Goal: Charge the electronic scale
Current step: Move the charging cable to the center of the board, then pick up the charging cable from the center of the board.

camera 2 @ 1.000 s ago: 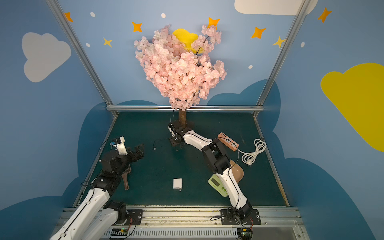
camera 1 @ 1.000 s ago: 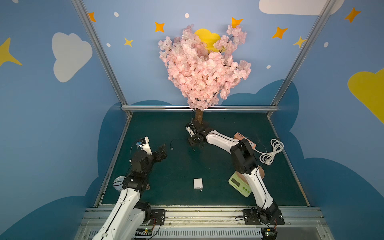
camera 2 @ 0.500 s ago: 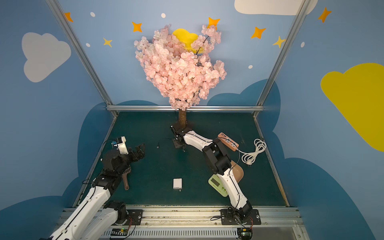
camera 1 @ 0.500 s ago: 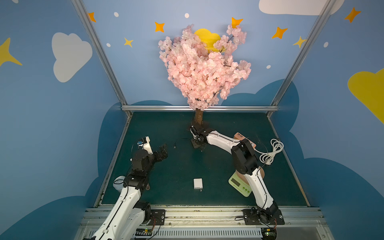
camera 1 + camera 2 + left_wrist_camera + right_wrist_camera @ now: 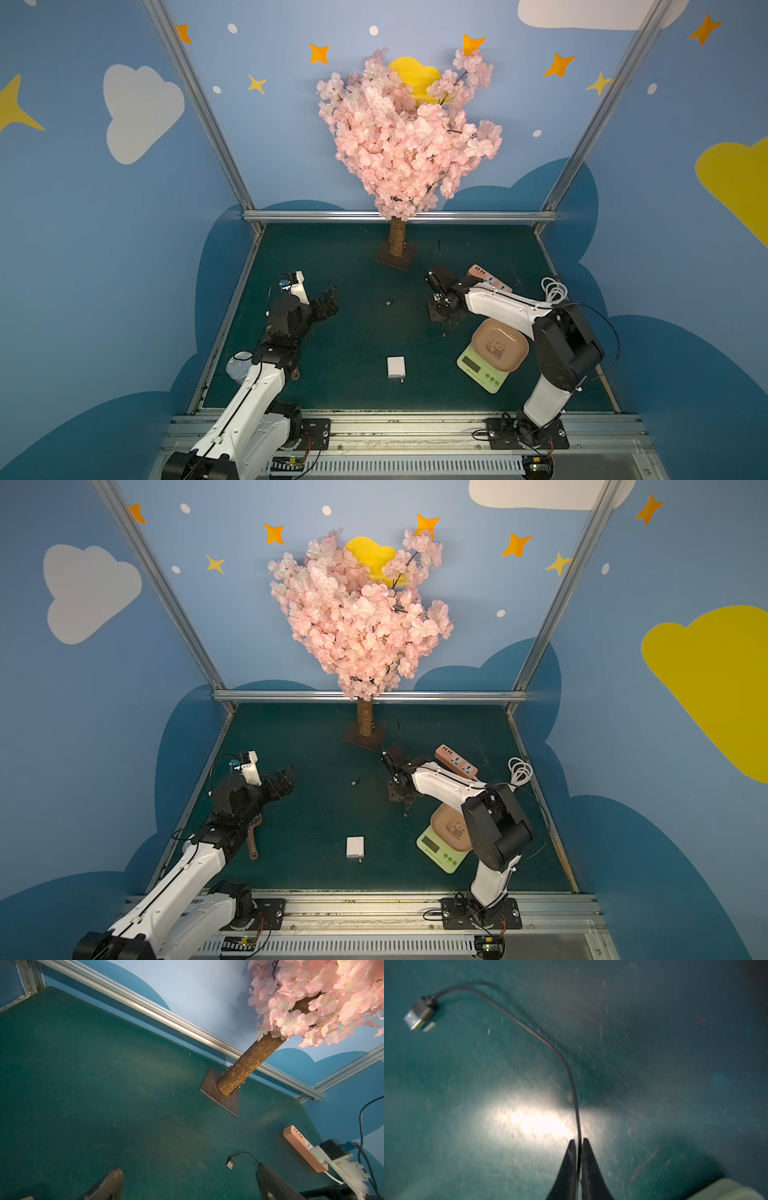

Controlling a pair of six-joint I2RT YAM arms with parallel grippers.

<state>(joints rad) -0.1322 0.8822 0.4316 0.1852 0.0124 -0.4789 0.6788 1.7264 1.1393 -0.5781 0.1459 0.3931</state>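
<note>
Electronic scale [image 5: 498,347] unmoved; right gripper [image 5: 577,1140], pinching the cable [image 5: 577,1105], pulled nearer; left gripper [image 5: 328,298] gapes.

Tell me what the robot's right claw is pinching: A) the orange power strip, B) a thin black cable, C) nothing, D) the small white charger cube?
B: the right gripper has its jaws closed on the thin black cable, whose USB plug is not plugged into anything.

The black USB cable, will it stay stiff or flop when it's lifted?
Probably floppy: the cable curves loosely from the right gripper to its USB plug. Likely light, being so thin. The plug end may trail or swing when lifted.
</note>
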